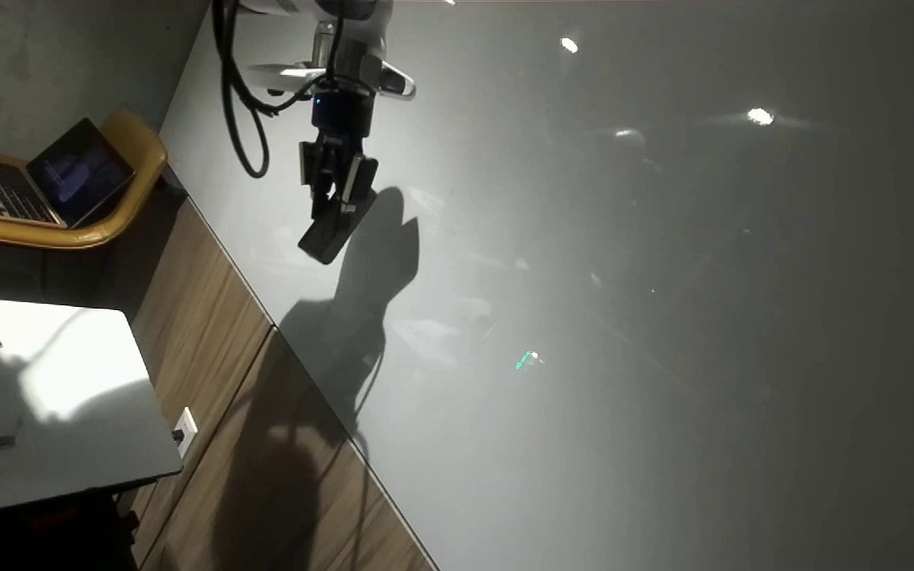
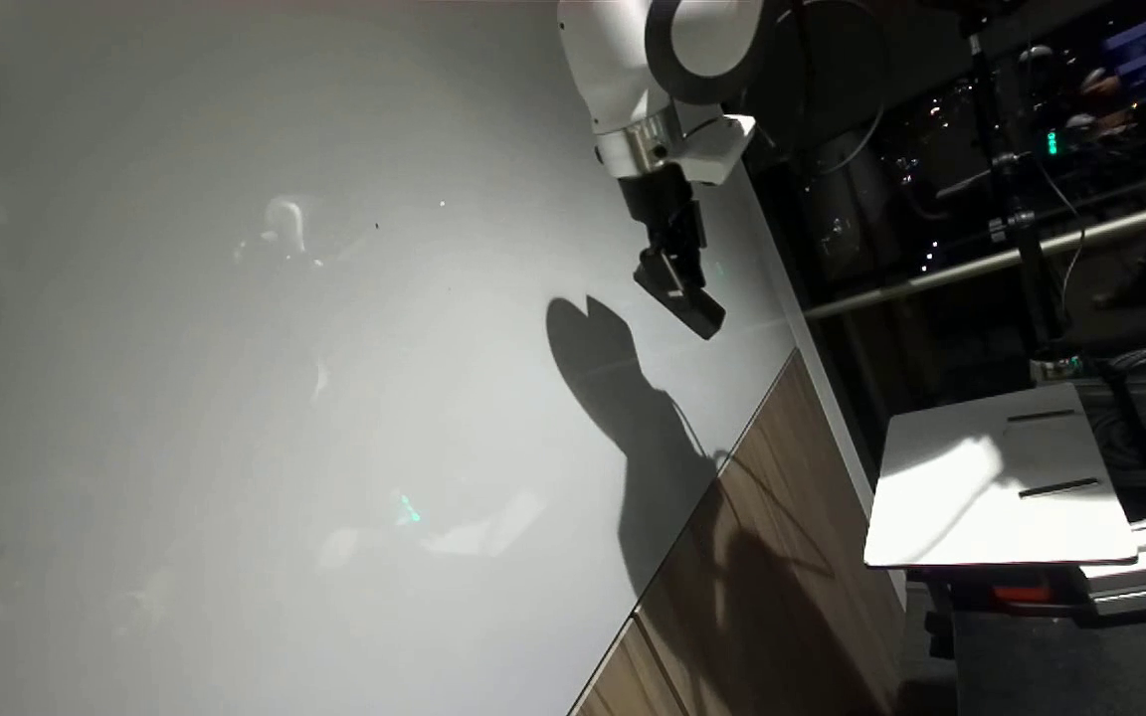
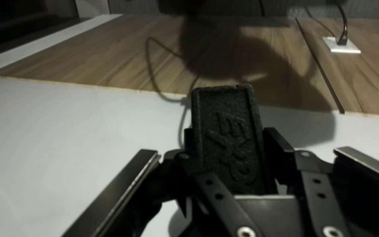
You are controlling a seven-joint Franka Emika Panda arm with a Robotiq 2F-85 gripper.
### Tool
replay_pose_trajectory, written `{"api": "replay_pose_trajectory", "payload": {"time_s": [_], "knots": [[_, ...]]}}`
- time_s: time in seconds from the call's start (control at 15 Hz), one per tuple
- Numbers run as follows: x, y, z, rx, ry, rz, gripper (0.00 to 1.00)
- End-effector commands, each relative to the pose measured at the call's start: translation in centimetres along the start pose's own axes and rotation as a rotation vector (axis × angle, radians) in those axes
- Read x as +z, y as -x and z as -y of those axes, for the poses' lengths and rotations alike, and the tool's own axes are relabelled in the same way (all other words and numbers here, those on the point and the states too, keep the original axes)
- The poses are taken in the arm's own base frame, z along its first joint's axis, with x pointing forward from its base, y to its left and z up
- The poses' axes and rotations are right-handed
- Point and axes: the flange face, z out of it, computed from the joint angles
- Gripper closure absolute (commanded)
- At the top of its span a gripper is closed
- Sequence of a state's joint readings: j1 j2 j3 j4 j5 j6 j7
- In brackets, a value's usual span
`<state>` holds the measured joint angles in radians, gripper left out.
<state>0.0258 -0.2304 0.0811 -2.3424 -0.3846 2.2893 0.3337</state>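
Eraser (image 3: 229,128) held aloft, tilted, apart from white board (image 2: 334,398), far end jutting past fingertips (image 3: 278,140). Tool (image 3: 231,140) part-closed, both long sides pinched, gap filled by eraser's width. Light load expected here; body judged firm with slight give (felt-like, by dull grain around moulded lettering). Little slip to be feared on matte sides, breakage hardly likely. Best gripped mid-length, across narrow width; pivoting could be caused if free end is pushed.
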Motion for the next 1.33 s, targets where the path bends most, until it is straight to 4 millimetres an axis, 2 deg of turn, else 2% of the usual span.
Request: {"api": "replay_pose_trajectory", "payload": {"time_s": [0.0, 0.2, 0.47, 0.6, 0.93, 1.27], "knots": [[3.2, 5.0, -2.0, -0.047, 0.043, 0.099, 0.72], [6.5, 9.0, -2.2, -0.086, 0.071, 0.233, 0.72], [10.3, 13.4, -0.2, -0.139, 0.060, 0.402, 0.72], [11.8, 14.5, 1.2, -0.163, 0.050, 0.458, 0.72], [13.6, 13.8, 4.3, -0.167, 0.010, 0.553, 0.72], [15.0, 12.3, 5.7, -0.114, 0.016, 0.629, 0.72]]}}
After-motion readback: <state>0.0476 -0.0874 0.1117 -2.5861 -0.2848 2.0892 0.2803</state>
